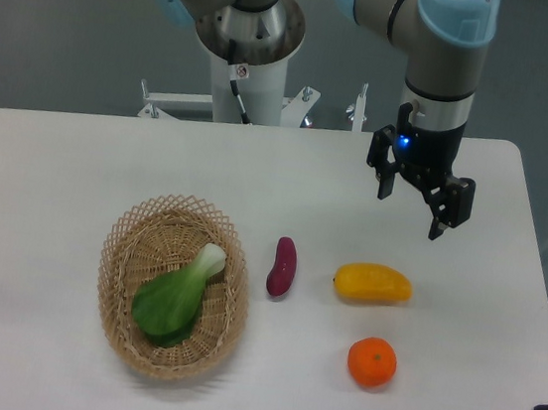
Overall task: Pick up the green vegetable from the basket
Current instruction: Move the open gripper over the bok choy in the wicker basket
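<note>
The green vegetable [176, 296] lies in the basket [125, 247], near the front left of the surface [58, 169]. I have not touched it yet. My claw [418, 196] hangs open and empty, well apart, toward the back right, above the mango [372, 283]. All the work is left.

The arm [416, 23] is built of grey metal tubes with pale blue caps at the joints. A silver ring sits above the black gripper [413, 197], where a small blue light glows. Its 2 black fingers [443, 211] are blocky. A black cable runs down the white base column [245, 72].
</note>
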You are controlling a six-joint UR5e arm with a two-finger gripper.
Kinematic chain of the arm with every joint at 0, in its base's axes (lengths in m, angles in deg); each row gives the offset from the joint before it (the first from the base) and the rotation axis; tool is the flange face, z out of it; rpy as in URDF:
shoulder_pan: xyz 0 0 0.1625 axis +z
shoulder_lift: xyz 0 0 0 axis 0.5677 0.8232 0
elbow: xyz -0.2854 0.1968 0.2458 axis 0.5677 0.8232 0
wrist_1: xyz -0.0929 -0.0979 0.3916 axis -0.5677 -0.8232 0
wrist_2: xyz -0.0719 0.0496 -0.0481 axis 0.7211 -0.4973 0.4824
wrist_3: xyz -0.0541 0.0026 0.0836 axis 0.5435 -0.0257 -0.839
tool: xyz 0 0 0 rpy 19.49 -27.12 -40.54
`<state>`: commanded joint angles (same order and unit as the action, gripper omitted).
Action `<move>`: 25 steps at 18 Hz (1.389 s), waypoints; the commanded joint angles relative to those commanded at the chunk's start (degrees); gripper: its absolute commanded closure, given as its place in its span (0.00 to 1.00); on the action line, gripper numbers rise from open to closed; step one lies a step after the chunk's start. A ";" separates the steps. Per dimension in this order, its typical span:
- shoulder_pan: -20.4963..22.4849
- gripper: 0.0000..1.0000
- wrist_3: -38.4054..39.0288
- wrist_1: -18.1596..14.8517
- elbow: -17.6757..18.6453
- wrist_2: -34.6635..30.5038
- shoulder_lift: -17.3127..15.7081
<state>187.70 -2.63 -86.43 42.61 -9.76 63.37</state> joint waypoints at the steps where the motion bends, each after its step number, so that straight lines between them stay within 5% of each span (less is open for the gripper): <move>1: 0.00 0.00 -0.09 0.17 0.00 0.00 0.00; 10: -1.05 0.00 0.88 0.53 1.32 0.96 -0.70; 15: -1.49 0.00 9.83 0.70 3.86 7.37 -1.40; 19: -6.93 0.00 17.65 1.14 4.13 7.65 -0.88; 23: -12.11 0.00 27.23 7.46 4.48 7.73 0.87; 25: -14.32 0.00 28.39 8.09 4.39 7.73 1.75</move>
<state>173.38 25.76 -78.34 47.01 -2.02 65.12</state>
